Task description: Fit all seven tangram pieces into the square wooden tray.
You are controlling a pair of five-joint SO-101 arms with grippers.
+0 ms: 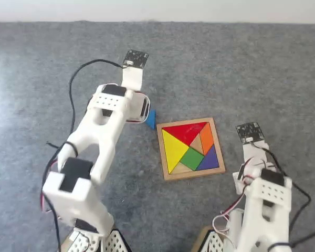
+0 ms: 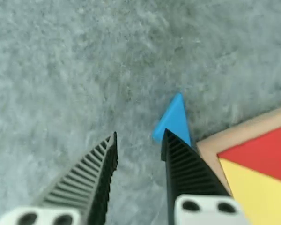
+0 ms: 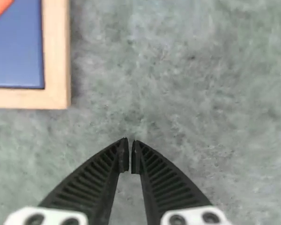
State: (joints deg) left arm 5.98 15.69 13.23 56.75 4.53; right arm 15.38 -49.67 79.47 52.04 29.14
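Now, your left gripper hangs spread and empty. The blue triangle lies just beyond the finger nearest the tray, not between them, apex pointing away. Farther off, your right gripper is pinched closed on nothing.

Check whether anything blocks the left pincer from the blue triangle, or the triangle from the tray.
Nothing visible blocks the left pincer: it is open at the blue triangle, one finger at the piece's edge. Between the triangle and the tray stands only the tray's own wooden rim, right beside the piece.
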